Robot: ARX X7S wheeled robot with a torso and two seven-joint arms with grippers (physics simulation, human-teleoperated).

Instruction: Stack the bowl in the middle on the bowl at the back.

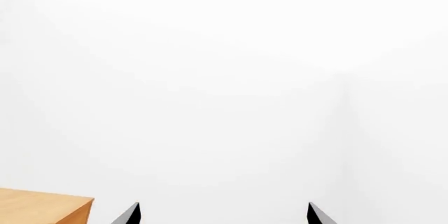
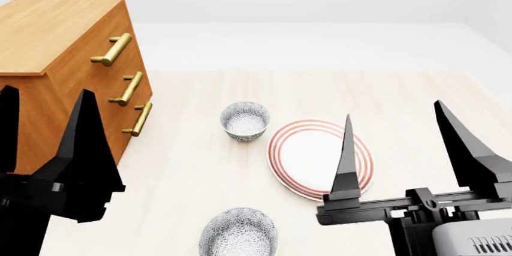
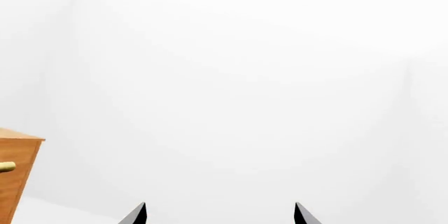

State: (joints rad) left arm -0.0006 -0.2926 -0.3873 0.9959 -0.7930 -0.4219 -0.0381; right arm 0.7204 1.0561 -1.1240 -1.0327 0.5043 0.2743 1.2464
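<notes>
In the head view a wooden drawer chest (image 2: 72, 64) stands leftmost on the pale surface (image 2: 192, 166), behind the left gripper (image 2: 44, 124), fingers apart. A speckled bowl (image 2: 244, 120) sits beside the red-ringed plate (image 2: 308, 154); another bowl (image 2: 238, 232) lies nearer. Right gripper (image 2: 396, 130) spread, empty.

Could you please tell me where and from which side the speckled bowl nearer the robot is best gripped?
I would take the nearer speckled bowl by its rim, coming from above with one finger inside and one outside. It sits upright and open, and its round wall looks too wide to span. The open right claw seems closer, and the side toward the red-ringed plate is unobstructed.
</notes>
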